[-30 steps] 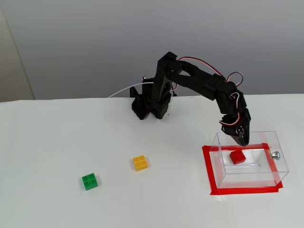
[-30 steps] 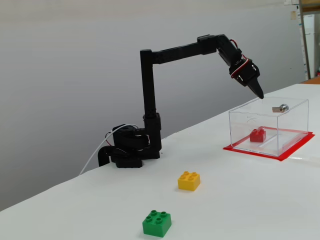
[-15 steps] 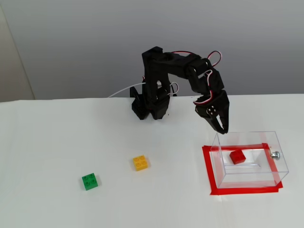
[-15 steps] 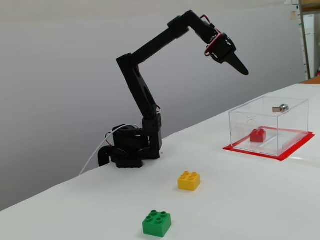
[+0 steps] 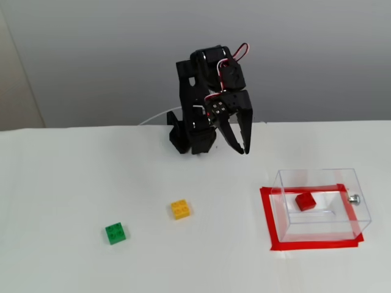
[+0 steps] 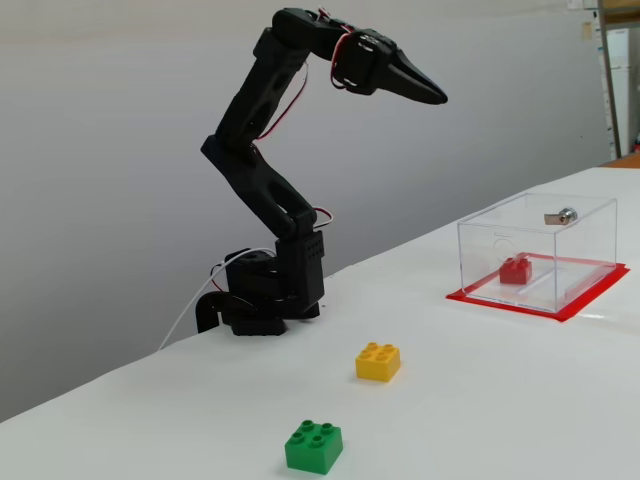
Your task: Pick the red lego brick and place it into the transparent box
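**Red brick in the box, arm folded up near its base**

The gripper (image 5: 239,148) hangs empty, high above the table, with its two fingers a narrow way apart in the fixed view from above; nothing sits between them. In the side-on fixed view the gripper (image 6: 432,97) points toward the transparent box but is well apart from it, the arm bent back over its own base (image 6: 258,300). That folded pose reads as a resting posture, clear of everything on the table.

Taking the transparent box (image 5: 320,204) as the landmark: the red lego brick (image 5: 305,201) lies inside it, on the floor, studs up, toward the far wall and not touching the walls as far as can be told. The box stands within a rectangle of red tape (image 5: 267,220), which seems to mark where the box belongs. A small silver knob (image 5: 354,199) sticks out of the box's right wall in that view.

Well away from the box, on its left, lie a yellow brick (image 5: 180,209) and, farther still, a green brick (image 5: 115,232), both loose on the white table (image 5: 61,183) and apart from each other.

Judged from this layout, the task looks complete.
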`<action>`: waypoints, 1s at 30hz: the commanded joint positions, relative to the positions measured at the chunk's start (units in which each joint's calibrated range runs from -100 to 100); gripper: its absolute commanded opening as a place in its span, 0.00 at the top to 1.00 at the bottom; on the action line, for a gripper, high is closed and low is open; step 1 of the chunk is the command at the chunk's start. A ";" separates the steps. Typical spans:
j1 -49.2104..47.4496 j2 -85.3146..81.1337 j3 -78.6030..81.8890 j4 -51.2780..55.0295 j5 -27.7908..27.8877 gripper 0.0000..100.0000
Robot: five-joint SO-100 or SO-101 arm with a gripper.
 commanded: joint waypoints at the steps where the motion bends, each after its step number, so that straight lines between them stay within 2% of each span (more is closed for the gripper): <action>1: 5.33 -5.92 2.52 0.14 -0.11 0.99; 11: 13.98 -23.23 17.53 -0.65 0.25 0.99; 19: 14.65 -38.58 28.56 -0.39 0.30 0.99; 30: 14.65 -50.89 36.60 -0.65 0.36 0.99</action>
